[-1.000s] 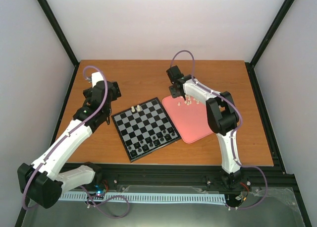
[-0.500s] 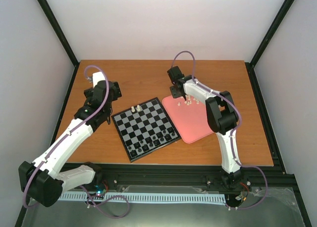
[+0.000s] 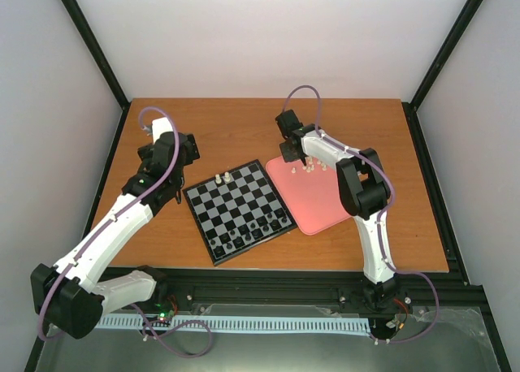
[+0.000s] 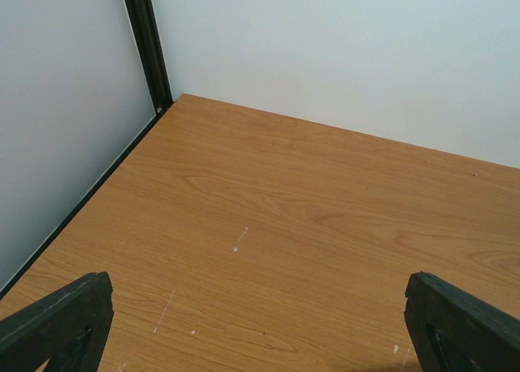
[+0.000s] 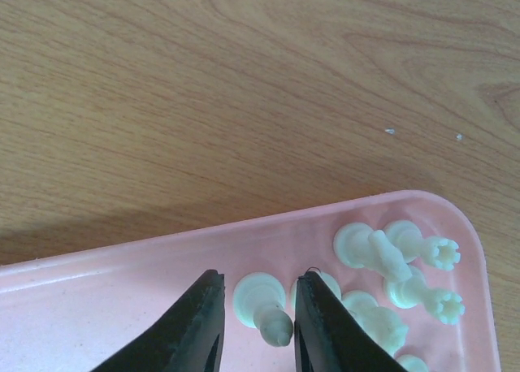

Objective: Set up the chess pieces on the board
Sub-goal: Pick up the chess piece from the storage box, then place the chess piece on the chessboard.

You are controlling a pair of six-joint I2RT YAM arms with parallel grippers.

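Pick-up step: the right pincer (image 5: pixel 260 284) stands partly spread astride a white pawn (image 5: pixel 262 300) near the pink tray's (image 5: pixel 122 307) far edge (slim gaps either side, so no pinch yet). Next it likely needs to pinch, lift and carry the pawn to the board (image 3: pixel 238 209) at the middle of the bench (image 3: pixel 244 128). The left pincer (image 4: pixel 260 319) gapes wide, holding nothing.

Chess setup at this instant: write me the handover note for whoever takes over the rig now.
Left gripper: open, empty, over bare table left of the board.
Right gripper: open, jaws low on either side of a white pawn standing on the pink tray; thin gaps show on both sides, no grip yet.
Done: two white pieces stand on the board's far edge; dark pieces stand along its near rows.
Left: lift this pawn, then the other white pieces heaped in the tray's far corner, and stand them on the board.
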